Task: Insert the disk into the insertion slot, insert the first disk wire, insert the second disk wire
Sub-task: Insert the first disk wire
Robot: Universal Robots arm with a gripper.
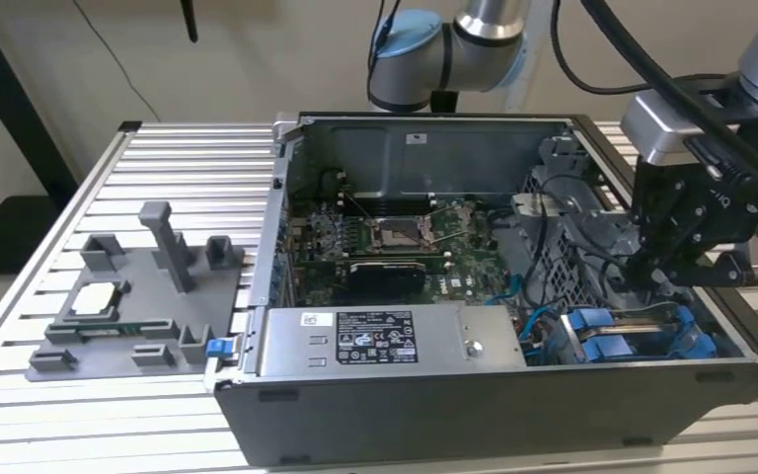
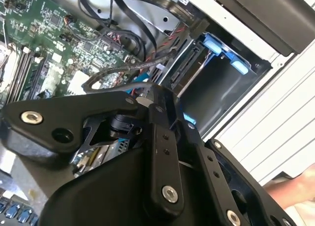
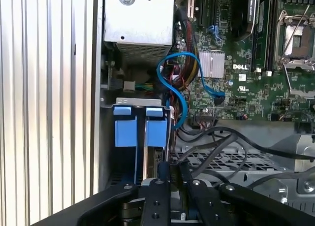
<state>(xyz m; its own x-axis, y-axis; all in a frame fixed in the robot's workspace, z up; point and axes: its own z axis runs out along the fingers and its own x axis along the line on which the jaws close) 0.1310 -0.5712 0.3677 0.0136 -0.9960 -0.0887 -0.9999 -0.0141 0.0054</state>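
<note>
Black gripper [image 3: 174, 168] linkage crowds the foreground in both wrist views, and its tip is sunk among cables, so I cannot tell whether it is closed on anything. In the exterior view the gripper [image 1: 655, 272] hangs inside the case above the drive corner.

Underneath everything, the slatted aluminium table [image 1: 155, 158] runs out of frame on the near edge and on the exterior view's right. A dark grey open computer case [image 1: 485, 415] covers the half of the table on the exterior view's right, its front wall close to the near edge. That leaves bare slats only on the other half, around a grey moulded fixture tray [image 1: 129, 296].

Inside the case, the green motherboard [image 1: 379, 237] lies open toward the far wall. The grey labelled power-supply box [image 1: 379, 341] fills the near side, just beside the drive corner.

The insertion slot [image 3: 133, 102], a grey sheet-metal bay, stands in the case corner nearest the table's near edge on the exterior view's right. The flat silver-grey disk in its bright blue plastic frame [image 3: 125, 132] sits inside it, blue tabs at the mouth. Little room is left between the bay, the case wall and the power supply.

A thin blue cable [image 3: 172, 83] loops beside the bay, and black cables [image 3: 236, 142] run from the gripper across perforated metal. Their ends are hidden behind the linkage.
</note>
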